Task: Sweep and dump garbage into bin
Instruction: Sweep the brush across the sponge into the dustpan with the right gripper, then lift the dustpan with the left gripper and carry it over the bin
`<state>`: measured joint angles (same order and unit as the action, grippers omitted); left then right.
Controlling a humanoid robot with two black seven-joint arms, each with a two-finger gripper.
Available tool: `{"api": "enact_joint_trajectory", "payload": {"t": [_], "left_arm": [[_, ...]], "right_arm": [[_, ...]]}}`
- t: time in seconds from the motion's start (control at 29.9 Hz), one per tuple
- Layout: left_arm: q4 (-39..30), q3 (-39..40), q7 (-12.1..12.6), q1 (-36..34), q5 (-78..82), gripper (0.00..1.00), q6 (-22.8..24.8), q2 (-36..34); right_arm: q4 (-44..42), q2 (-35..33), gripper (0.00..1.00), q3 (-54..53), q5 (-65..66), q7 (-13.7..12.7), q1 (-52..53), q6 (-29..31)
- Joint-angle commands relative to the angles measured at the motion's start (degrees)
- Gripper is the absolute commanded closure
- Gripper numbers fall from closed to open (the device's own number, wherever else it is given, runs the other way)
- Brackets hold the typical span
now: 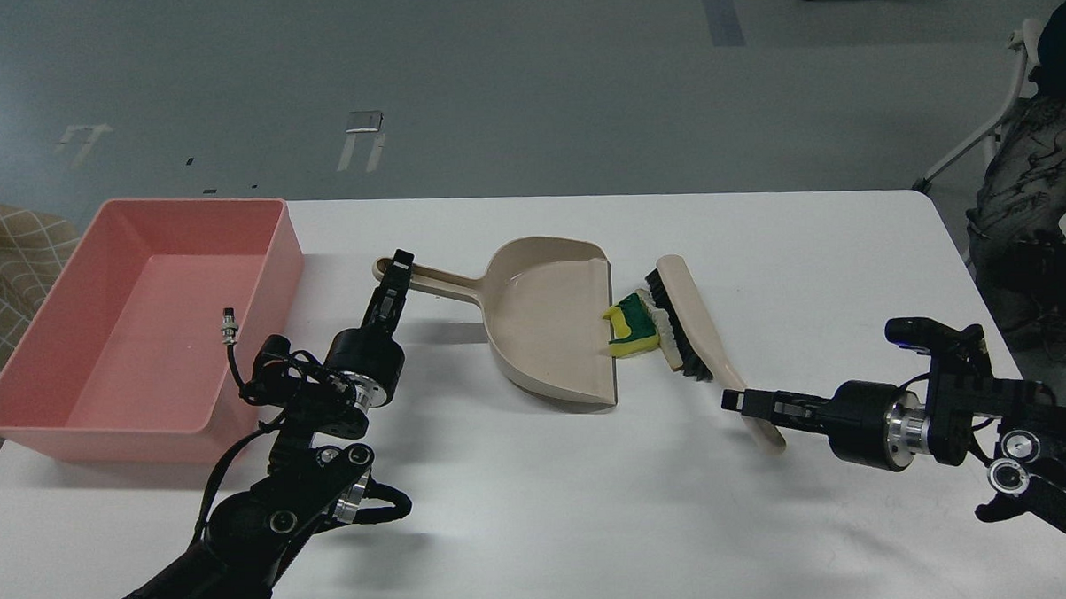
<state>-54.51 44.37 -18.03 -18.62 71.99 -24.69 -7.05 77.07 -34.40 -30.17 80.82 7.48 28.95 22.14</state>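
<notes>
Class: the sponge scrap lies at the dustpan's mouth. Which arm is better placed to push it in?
Right. Its claw is at the brush handle, bristles against the sponge scrap. The left claw is at the dustpan handle.

We count one pink bin, one beige dustpan, one brush, one yellow-green sponge scrap, and two black arms, all at one white counter.

Sponge scrap: yellow with green top, lying flat on the table right at the dustpan's open lip, pressed between that lip and the brush bristles. Pale ridged stick: wedged along the bristles, touching the sponge, mostly hidden. Bin: shallow pink rectangular tub, upright, far left of table, well apart from both.
</notes>
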Motion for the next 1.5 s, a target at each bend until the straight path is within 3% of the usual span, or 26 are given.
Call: {"api": "enact_joint_trajectory", "payload": {"t": [0.0,0.2,0.37,0.5,0.63,0.83,0.94,1.04,1.17,1.34,1.47], "left_arm": [[-0.1,-1.7,0.0,-0.2,0.0,1.00,-0.2,-0.1],[-0.1,-1.8,0.0,-0.3,-0.2,1.00,-0.8,-0.1],[0.0,-1.4,0.1,-0.4,-0.4,1.00,-0.8,-0.1],[-0.1,-1.0,0.3,-0.4,-2.9,1.00,-0.8,-0.1],[-1.4,-1.0,0.1,-1.8,-11.8,1.00,-0.7,-0.9],[-3.9,0.1,0.0,-2.9,-19.3,1.00,-0.7,-2.7],[-4.9,0.9,0.2,-3.4,-19.5,1.00,-0.7,-4.1],[-9.5,3.2,0.8,-4.0,-21.5,1.00,-0.5,-9.2],[-14.9,4.1,1.6,-4.0,-25.1,1.00,-0.5,-16.2],[-21.6,7.3,1.8,-3.4,-31.8,1.00,0.6,-31.6],[-22.1,10.2,1.5,-2.8,-38.1,1.00,5.2,-41.8]], "right_arm": [[-2.0,6.1,1.00,2.7,-1.5,0.2,3.1,0.0],[-2.6,8.3,1.00,3.4,-5.8,0.7,6.6,0.0],[-1.9,5.1,1.00,3.2,-7.3,0.7,9.0,0.0],[2.8,-1.5,1.00,3.2,-10.0,0.7,9.6,0.0],[9.8,-13.1,1.00,2.5,-13.0,0.7,9.0,-0.3],[12.4,-26.4,1.00,1.8,-14.6,0.9,4.5,-2.6],[12.4,-29.5,1.00,1.9,-14.6,1.3,2.4,-4.2],[12.0,-32.4,1.00,1.9,-14.8,3.0,-1.4,-5.3],[11.9,-32.5,1.00,1.9,-14.9,3.1,-3.3,-6.6],[12.2,-31.8,1.00,2.1,-14.9,3.1,-3.6,-7.4],[12.3,-31.1,1.00,2.1,-14.9,3.1,-3.7,-7.4]]}}
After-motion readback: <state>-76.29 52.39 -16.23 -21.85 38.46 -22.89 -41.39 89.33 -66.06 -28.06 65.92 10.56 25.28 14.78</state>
